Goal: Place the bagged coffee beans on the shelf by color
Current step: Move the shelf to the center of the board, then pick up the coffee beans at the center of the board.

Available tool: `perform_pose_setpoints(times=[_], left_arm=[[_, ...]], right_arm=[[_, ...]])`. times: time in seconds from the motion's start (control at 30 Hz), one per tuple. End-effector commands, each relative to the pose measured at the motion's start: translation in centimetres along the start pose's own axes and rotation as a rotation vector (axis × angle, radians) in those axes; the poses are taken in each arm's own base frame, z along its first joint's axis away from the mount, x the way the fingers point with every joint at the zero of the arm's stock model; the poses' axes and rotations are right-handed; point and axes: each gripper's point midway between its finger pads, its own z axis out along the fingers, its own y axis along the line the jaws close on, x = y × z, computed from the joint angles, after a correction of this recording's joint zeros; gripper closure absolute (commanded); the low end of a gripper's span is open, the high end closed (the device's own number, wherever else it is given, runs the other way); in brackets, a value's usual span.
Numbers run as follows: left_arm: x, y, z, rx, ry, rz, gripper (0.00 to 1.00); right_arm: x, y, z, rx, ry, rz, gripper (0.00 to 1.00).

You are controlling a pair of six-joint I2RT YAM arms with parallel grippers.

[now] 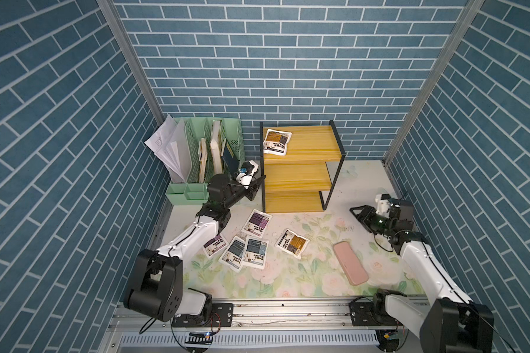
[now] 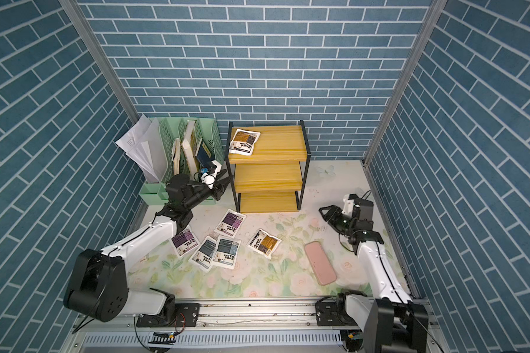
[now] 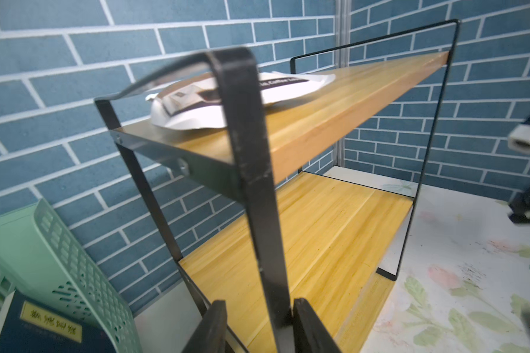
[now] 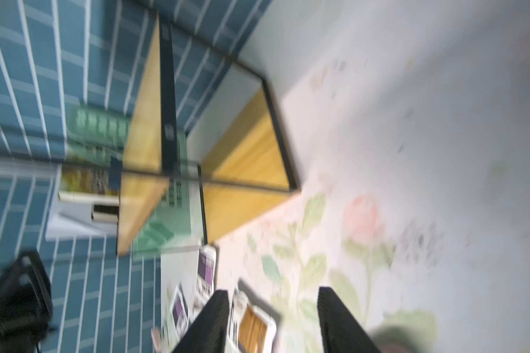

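Yellow wood in a thin black frame: noted the shelf (image 1: 306, 180) at the back wall, w/ one orange-brown pouch (image 1: 277, 142) lying flat on the top tier, at the end nearer the green organizer (image 1: 230, 137). Counted five more on the floral tabletop (image 1: 318, 275) in front: two purple pouches (image 1: 257, 222), two blue-grey pouches (image 1: 256, 251) edge to edge, poss. overlapping, and a second orange-brown pouch (image 1: 292, 243) set apart, toward the pink case (image 1: 350, 263). Found the left gripper (image 1: 256, 185) just beside the shelf's front post (image 3: 248, 152) at abt mid-tier height, jaws parted, nothing held; in the wrist view, saw that post lined up w/ the gap. Found the right gripper (image 1: 354, 212) over bare table on the shelf's other side, jaws likewise apart, empty. Judged one of six placed. Flagged risks: clipping the post on a sideways swing and shoving the light-looking rack, sliding the placed pouch off — also dragging the neighbour when pinching one blue-grey pouch, and losing a flat, slack bag from a shallow grip.
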Motion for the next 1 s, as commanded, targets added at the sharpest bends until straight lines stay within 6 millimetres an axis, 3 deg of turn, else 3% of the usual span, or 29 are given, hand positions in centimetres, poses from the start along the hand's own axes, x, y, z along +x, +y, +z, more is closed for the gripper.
perform_pose_setpoints(times=[0.0,0.13,0.23,0.33,0.47,0.6,0.7,0.8,0.97], left_arm=[[-1.1,2.1,-3.1,-0.144,-0.012,-0.108,0.55],[0.9,3.0,-6.3,-0.287,0.082,-0.379,0.53],[3.7,0.6,-7.4,-0.228,0.255,-0.557,0.54],[6.9,-3.8,-9.4,-0.156,0.320,-0.748,0.60],[10.5,-12.0,-11.9,-0.105,0.387,-0.886,0.66],[14.4,-18.7,-13.9,-0.053,0.483,-0.963,0.68],[17.2,-21.1,-14.1,-0.032,0.556,-0.967,0.68],[17.9,-22.5,-12.9,-0.005,0.593,-0.940,0.69],[18.6,-23.2,-10.3,-0.018,0.637,-0.824,0.72]], right_arm=[[8.2,-0.6,0.6,0.017,0.240,-0.040,0.50],[13.0,1.0,2.7,0.012,0.331,-0.083,0.51],[14.1,2.4,4.6,0.014,0.333,-0.115,0.55],[14.7,4.0,6.5,0.008,0.378,-0.267,0.57],[13.6,4.3,7.8,0.024,0.365,-0.625,0.52],[13.9,4.1,9.6,0.001,0.394,-0.635,0.50],[14.2,4.2,11.2,-0.020,0.408,-0.601,0.52],[14.4,3.9,12.3,-0.018,0.423,-0.608,0.55],[15.6,3.3,13.7,-0.033,0.490,-0.593,0.56]])
